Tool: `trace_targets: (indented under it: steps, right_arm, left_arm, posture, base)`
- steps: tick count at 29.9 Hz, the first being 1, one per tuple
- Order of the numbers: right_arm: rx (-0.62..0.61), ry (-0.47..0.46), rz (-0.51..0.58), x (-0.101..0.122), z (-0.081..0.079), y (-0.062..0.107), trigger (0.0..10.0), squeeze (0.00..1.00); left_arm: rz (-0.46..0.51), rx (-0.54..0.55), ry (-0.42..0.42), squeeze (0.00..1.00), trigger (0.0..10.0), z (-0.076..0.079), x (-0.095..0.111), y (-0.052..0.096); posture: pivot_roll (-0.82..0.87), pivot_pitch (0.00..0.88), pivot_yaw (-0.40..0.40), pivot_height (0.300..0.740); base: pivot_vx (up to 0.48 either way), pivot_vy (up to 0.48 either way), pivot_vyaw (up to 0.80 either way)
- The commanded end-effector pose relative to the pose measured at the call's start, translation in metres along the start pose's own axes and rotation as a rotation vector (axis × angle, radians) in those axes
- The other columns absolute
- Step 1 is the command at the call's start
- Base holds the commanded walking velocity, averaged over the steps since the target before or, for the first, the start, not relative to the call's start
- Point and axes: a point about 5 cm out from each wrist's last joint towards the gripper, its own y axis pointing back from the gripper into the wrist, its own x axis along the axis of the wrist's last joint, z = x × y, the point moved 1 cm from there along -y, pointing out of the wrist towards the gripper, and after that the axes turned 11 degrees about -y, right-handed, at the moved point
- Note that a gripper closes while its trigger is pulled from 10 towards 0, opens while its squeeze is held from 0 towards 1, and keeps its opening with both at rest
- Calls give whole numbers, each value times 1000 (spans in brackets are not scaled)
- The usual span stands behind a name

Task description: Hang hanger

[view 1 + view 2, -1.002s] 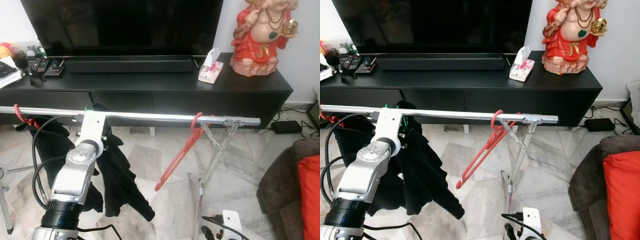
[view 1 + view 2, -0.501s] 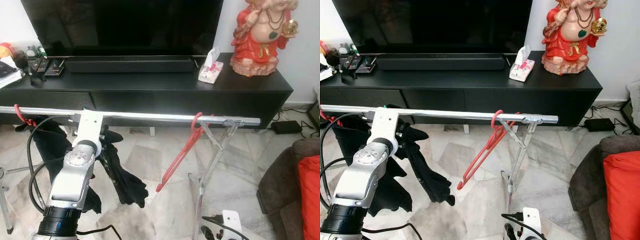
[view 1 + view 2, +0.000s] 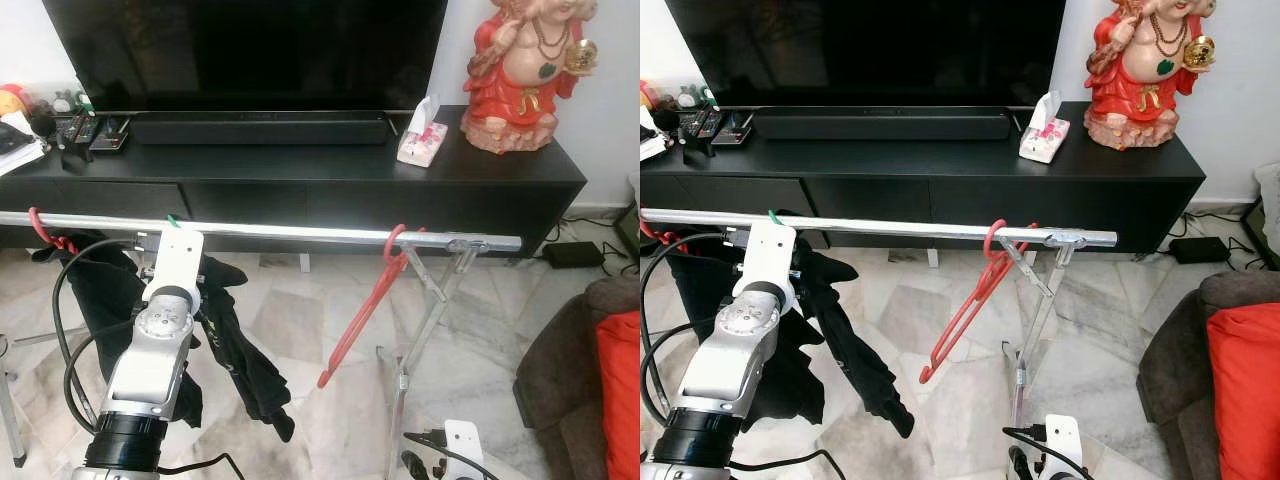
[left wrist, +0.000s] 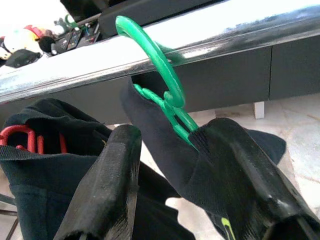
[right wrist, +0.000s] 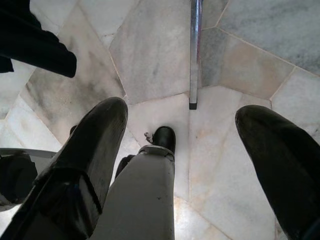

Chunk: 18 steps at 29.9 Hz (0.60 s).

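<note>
On rail (image 3: 300, 232), three hangers, perhaps (image 4: 165, 75).

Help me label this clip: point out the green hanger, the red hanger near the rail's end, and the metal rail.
green hanger (image 4: 161, 60), left wrist view, on its hook curved over the rail.
red hanger (image 3: 362, 320), left eye view, on its slanting arm.
metal rail (image 3: 300, 232), left eye view, on its bare middle stretch.

Red statue (image 3: 527, 75) and tissue box (image 3: 421, 137) (both on black cabinet (image 3: 300, 180)).
</note>
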Motion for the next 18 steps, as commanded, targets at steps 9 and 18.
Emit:
trace_targets:
  steps: [9,18]
  right_arm:
    - [7,-21,9,0,-1,0,10000,0]
    - [9,-26,13,0,-1,0,10000,0]
  left_arm:
    - [48,52,30,0,10000,5,-3,-16]
    - [93,19,90,0,10000,13,2,-22]
  posture:
    - [-36,79,-18,740]
    - [-38,80,-20,740]
  base:
    - [0,0,0]
    - [0,0,0]
